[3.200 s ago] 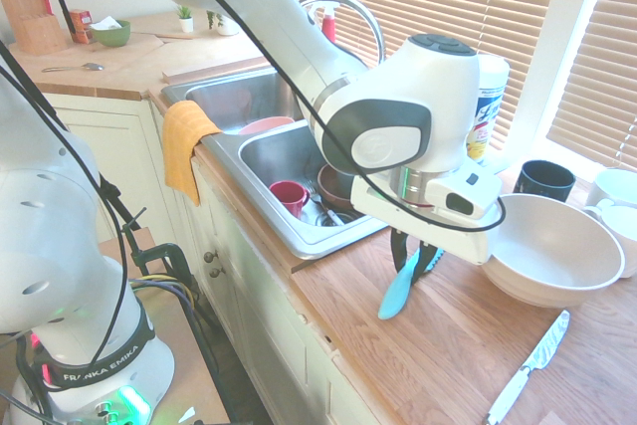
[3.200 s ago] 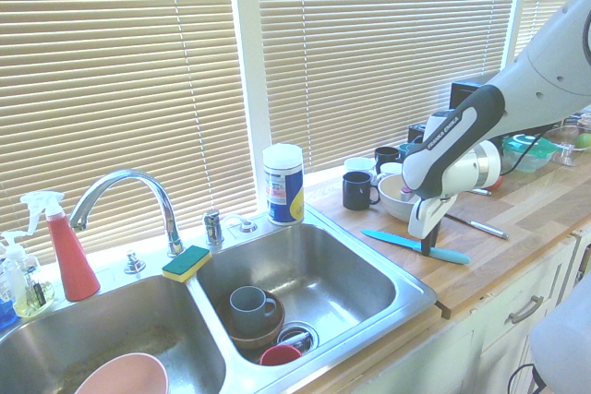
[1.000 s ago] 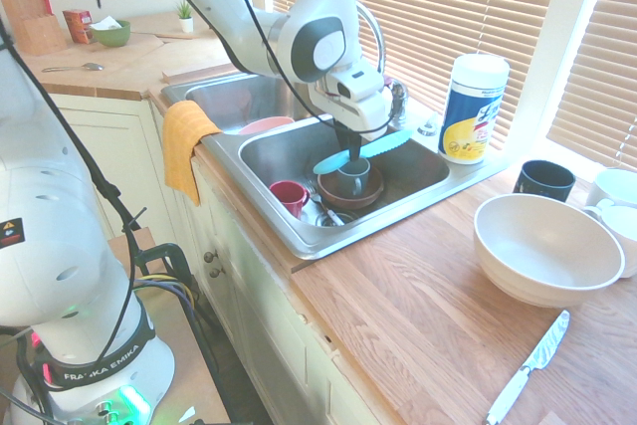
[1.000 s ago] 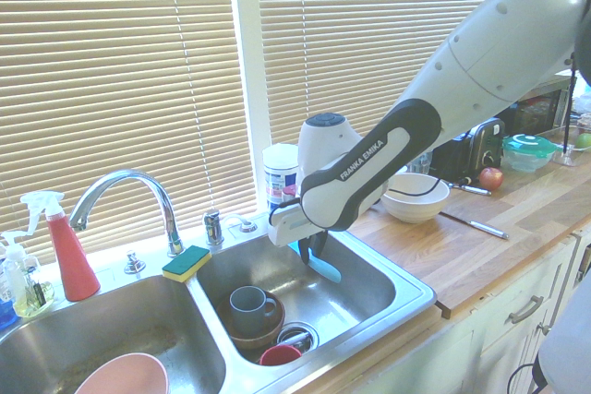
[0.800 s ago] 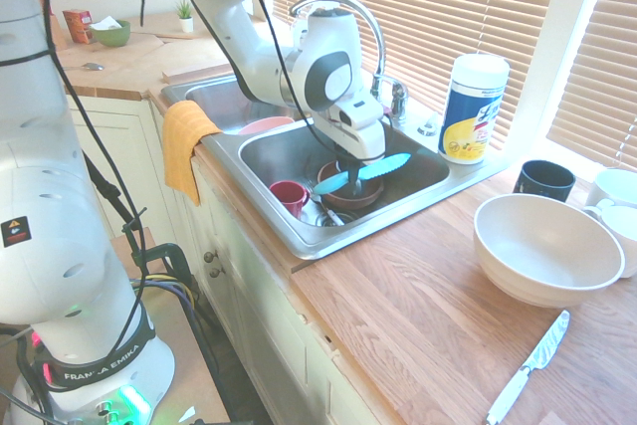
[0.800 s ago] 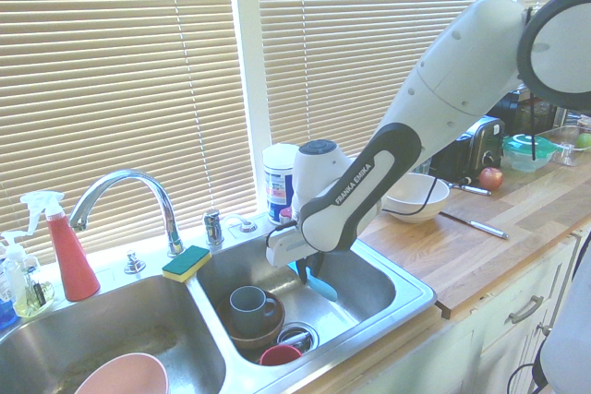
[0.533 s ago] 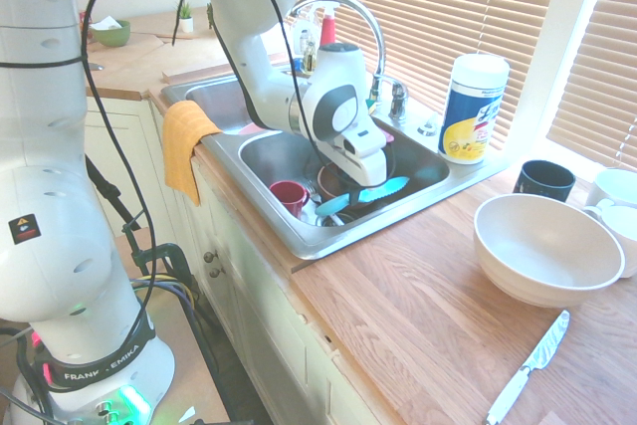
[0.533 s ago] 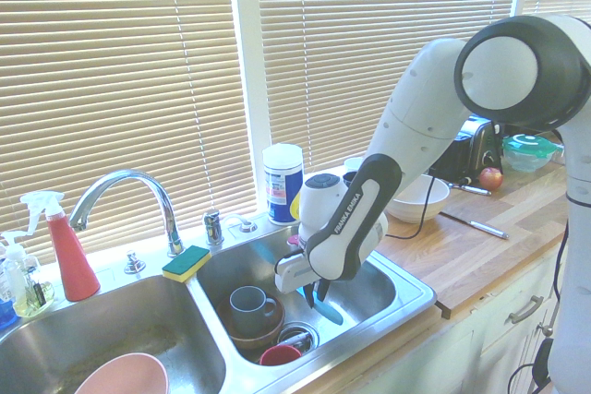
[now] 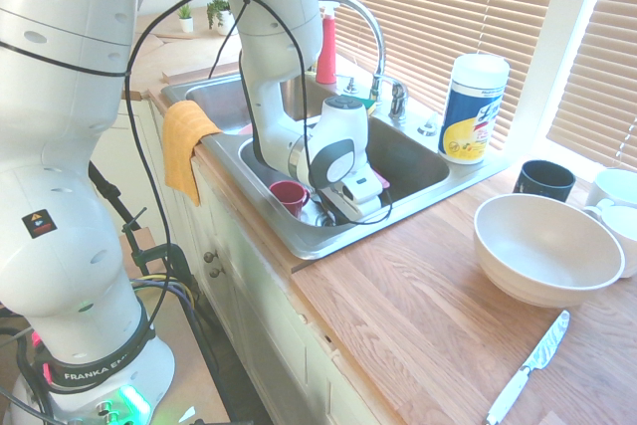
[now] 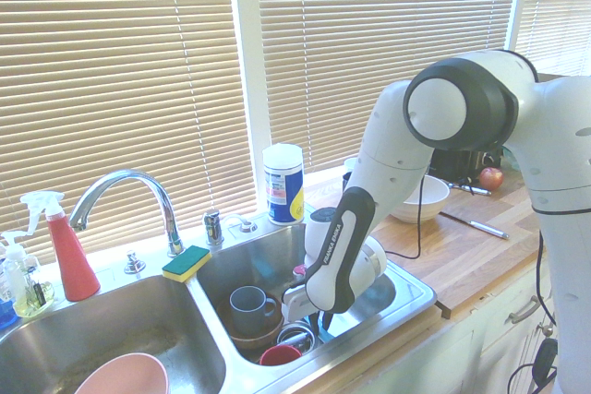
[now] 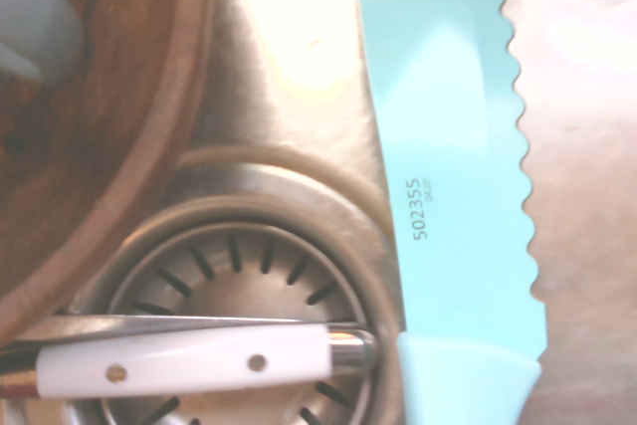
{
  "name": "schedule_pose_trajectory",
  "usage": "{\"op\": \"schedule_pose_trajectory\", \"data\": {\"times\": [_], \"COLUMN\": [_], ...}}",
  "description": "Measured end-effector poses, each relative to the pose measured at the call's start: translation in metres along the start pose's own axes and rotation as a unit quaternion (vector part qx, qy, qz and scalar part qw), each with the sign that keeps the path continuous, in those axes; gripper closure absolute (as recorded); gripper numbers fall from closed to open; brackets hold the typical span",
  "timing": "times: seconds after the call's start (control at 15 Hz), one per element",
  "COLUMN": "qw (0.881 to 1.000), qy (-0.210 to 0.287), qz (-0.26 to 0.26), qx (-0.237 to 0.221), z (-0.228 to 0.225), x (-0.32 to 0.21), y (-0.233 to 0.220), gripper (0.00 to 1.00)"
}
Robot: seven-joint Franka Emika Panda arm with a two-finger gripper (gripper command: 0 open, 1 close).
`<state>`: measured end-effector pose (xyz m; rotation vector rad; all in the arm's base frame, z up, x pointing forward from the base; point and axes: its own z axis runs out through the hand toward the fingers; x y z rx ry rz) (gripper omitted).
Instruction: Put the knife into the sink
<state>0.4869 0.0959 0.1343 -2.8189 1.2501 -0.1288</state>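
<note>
Fingers (image 10: 322, 318): pinching knife (image 11: 453, 186) | Position: low inside sink (image 10: 406, 294), drain (image 11: 234, 276) beside | Advice: release gently, blade flat.

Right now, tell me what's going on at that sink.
The white arm is reaching down into the right basin of the sink, its gripper shut on the turquoise knife. The wrist view shows the serrated blade low over the steel floor beside the drain strainer, where a white-handled utensil lies. A brown bowl holding a grey mug sits next to it. The knife is not yet released.
</note>
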Motion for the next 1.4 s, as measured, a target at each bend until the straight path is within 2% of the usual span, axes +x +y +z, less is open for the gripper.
{"op": "schedule_pose_trajectory", "data": {"times": [0.87,1.0,1.4], "qw": [1.0,0.999,0.997], "qy": [0.003,0.001,-0.003], "qz": [-0.021,-0.033,-0.079], "qx": [0.005,0.001,0.0], "z": [-0.011,-0.038,-0.2], "x": [0.012,0.018,0.03], "y": [-0.016,-0.022,-0.032], "gripper": [0.0,0.0,0.0]}}
